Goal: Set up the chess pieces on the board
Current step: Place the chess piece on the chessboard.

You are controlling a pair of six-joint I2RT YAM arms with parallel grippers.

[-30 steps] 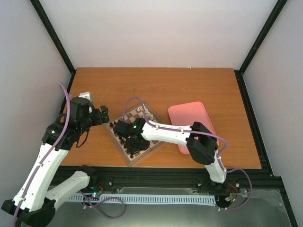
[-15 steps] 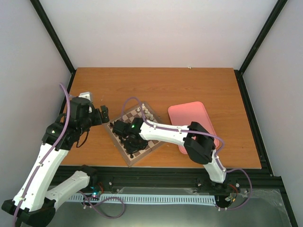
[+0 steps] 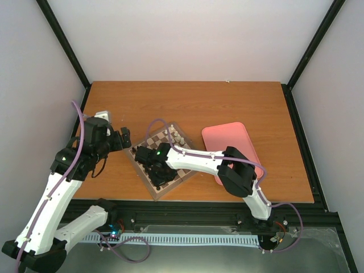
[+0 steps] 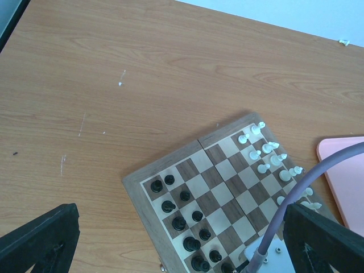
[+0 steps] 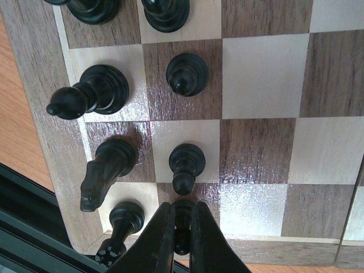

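Top view: the square wooden checkered board (image 3: 170,183) lies on the brown wooden surface (image 3: 227,102). The right tool (image 3: 152,168) is low over its near-left part, and the left tool (image 3: 125,138) hovers just beside it.

Left wrist: the left tool's fingers (image 4: 40,239) are spread wide. The tiny black chess pieces (image 4: 182,219) stand in rows along one board edge.

Right wrist: the right tool pinches a small black pawn (image 5: 182,219) on a corner-side square.

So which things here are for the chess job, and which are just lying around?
For the job:
black and white chess pieces
board
right gripper, pinching one black piece

Just lying about:
pink tray
left gripper, open
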